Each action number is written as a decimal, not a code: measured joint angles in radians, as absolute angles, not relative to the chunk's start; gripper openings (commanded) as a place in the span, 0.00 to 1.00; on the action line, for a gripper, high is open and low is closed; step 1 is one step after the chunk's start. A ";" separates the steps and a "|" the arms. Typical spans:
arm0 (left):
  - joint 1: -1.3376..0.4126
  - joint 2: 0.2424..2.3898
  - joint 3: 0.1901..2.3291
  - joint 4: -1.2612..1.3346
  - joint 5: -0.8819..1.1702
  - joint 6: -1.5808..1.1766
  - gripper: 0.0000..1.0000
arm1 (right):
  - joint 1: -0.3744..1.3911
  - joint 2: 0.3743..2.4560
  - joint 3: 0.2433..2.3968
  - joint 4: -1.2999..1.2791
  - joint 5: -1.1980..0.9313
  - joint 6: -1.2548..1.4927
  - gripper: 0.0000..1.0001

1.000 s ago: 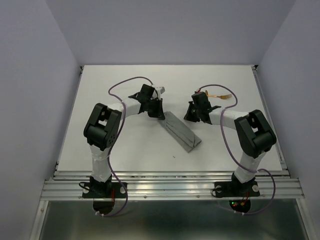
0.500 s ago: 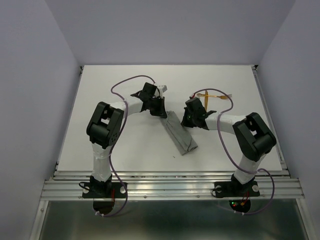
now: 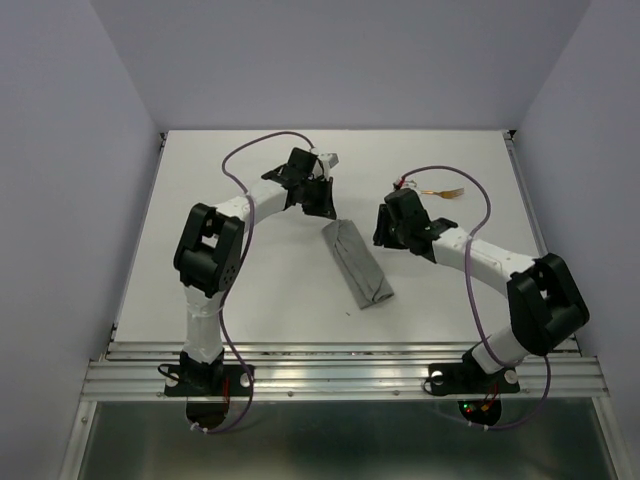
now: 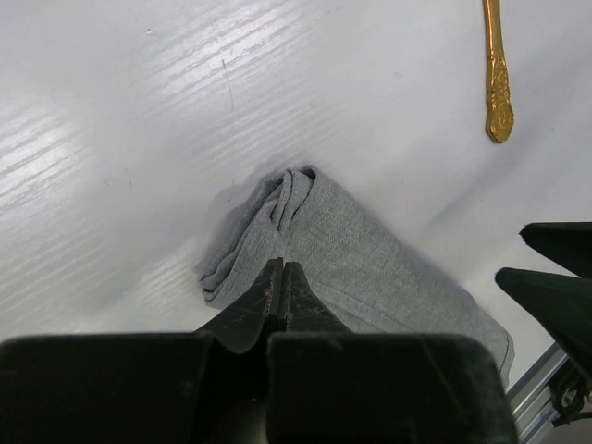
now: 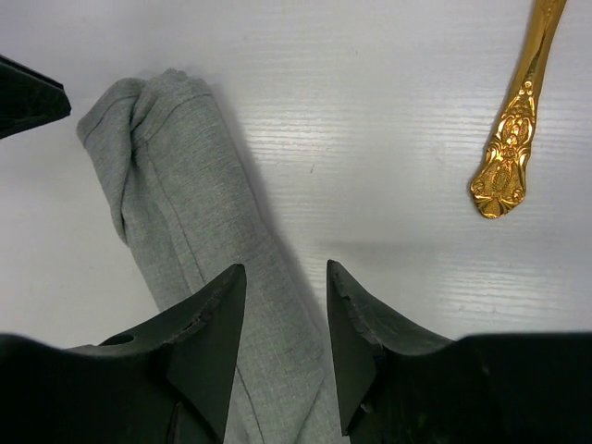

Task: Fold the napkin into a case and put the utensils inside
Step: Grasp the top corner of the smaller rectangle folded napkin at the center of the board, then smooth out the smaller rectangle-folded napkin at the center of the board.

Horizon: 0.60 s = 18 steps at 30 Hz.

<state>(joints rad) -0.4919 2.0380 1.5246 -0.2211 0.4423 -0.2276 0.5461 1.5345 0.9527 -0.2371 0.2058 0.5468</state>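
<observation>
I see the grey napkin (image 3: 358, 265) lying folded into a narrow, flat case in the middle of the white table (image 3: 240, 290), slanting between the two arms. The left claw (image 4: 282, 275) is pressed fully closed, with its tips raised clear above the bunched far end of the cloth. It pinches no layer. The right claw (image 5: 285, 277) hovers over the case's long edge, jaws partly apart and nothing between them.

One golden utensil (image 5: 511, 153) lies on bare table beyond the case on the right side, apart from the cloth. I cannot make out a second piece.

I judge the folding still under way and the loading yet to start. Next, the right claw needs to reach down to the napkin and close on it. It later has to slide the utensil into whichever end of the case opens, while the left claw steadies the cloth.
</observation>
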 measured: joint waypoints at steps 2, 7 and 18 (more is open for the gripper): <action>-0.493 2.020 1.525 -0.250 0.419 -0.227 0.00 | 0.553 1.496 0.947 -0.248 0.200 0.524 0.45; -0.495 1.899 1.423 -0.252 0.383 -0.265 0.00 | 0.637 1.417 0.937 -0.310 0.190 0.469 0.49; -0.618 1.732 1.015 -0.112 0.419 -0.426 0.00 | 0.774 1.430 0.883 -0.382 0.137 0.422 0.54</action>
